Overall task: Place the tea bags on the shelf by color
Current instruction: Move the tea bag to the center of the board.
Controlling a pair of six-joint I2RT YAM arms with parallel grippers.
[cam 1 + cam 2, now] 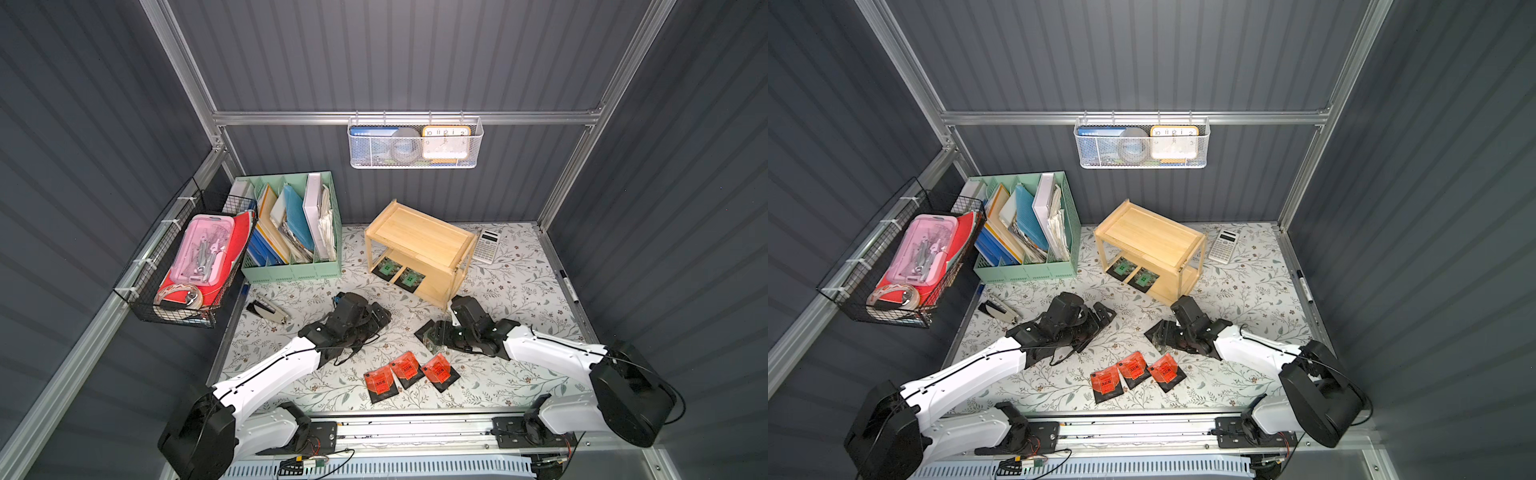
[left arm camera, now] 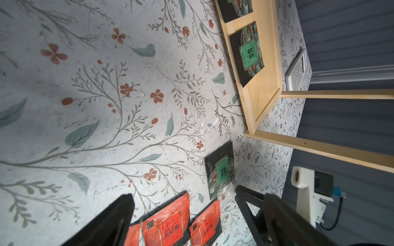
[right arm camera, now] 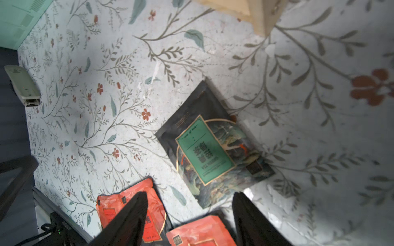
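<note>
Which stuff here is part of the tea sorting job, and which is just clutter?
Job: wooden shelf; two green tea bags on its lower tier; third green tea bag on the table; three red tea bags.
Clutter: calculator, stapler, file organizer, marker, white mesh basket, black wire basket.

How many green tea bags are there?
3 green tea bags: one on the table by the right gripper, two on the lower tier of the shelf; its top may hide more.

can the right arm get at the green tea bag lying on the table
Probably yes. The green tea bag lies flat on the table just ahead of the right gripper, whose jaws stand open. Nothing covers it; the red tea bags and the shelf sit beside it, not on it.
</note>
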